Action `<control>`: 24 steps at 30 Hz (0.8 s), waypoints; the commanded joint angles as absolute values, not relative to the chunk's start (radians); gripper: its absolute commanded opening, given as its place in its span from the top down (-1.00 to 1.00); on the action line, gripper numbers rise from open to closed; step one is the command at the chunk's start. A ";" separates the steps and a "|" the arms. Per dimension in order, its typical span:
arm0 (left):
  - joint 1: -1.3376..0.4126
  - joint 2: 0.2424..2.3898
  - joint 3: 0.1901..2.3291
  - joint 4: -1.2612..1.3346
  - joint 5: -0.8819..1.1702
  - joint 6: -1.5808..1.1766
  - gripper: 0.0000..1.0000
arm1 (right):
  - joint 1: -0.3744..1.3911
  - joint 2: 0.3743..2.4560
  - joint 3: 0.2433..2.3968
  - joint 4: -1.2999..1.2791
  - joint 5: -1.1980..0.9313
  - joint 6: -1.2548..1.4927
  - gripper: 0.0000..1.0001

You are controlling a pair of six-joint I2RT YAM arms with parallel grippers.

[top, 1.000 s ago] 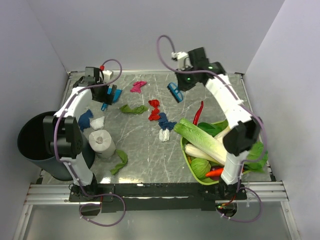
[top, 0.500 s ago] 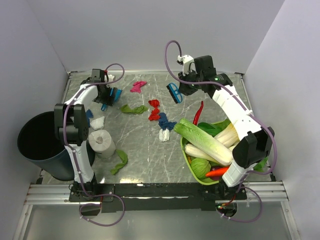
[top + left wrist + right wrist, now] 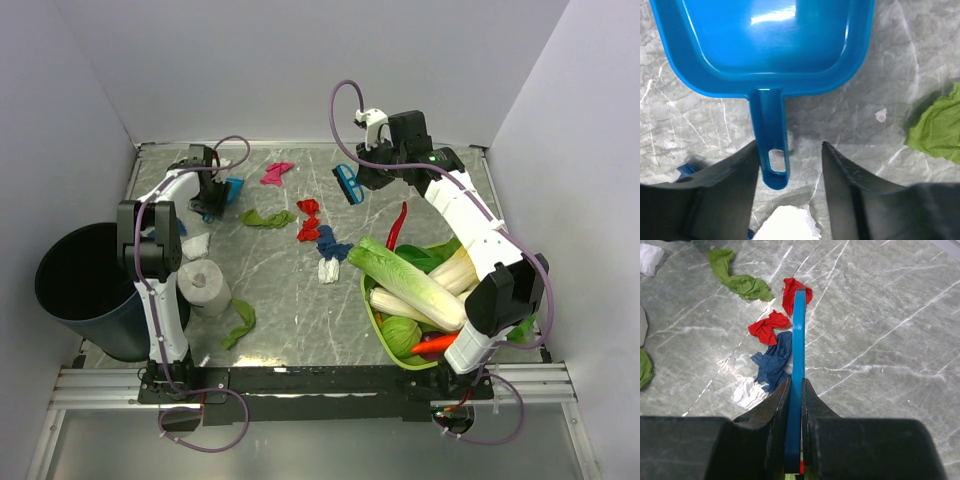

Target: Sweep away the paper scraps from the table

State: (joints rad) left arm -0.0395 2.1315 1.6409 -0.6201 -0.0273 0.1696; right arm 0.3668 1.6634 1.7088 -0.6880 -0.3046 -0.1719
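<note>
My left claw point(image 3: 789, 150) stands wide astride the handle of the blue dustpan point(image 3: 765, 40) near the far left corner of the table point(image 3: 280, 290). My right claw point(image 3: 795, 384) pinches a thin blue brush point(image 3: 798, 340) above the paper scraps point(image 3: 765, 329) strewn mid-table. The green basket point(image 3: 368, 300) at the near right corner holds napa cabbage point(image 3: 400, 272) and other vegetables.

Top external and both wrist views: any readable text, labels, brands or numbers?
None readable in any view. The blue dustpan, blue tool, tissue roll and bin show no print, label or number.
</note>
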 commanded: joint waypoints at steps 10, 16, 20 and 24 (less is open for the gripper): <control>-0.029 2.117 1.689 -0.666 -0.077 0.178 0.49 | 0.380 1.677 1.743 -0.649 -0.322 -0.163 1.00; -0.032 2.028 1.709 -0.756 -0.009 0.193 0.70 | 0.387 1.648 1.695 -0.647 -0.289 -0.216 1.00; -0.055 1.931 1.671 -0.804 0.054 0.230 0.81 | 0.387 1.634 1.687 -0.667 -0.328 -0.253 1.00; -0.074 1.862 1.623 -0.848 0.083 0.229 0.98 | 0.387 1.640 1.712 -0.799 -0.593 -0.414 1.00</control>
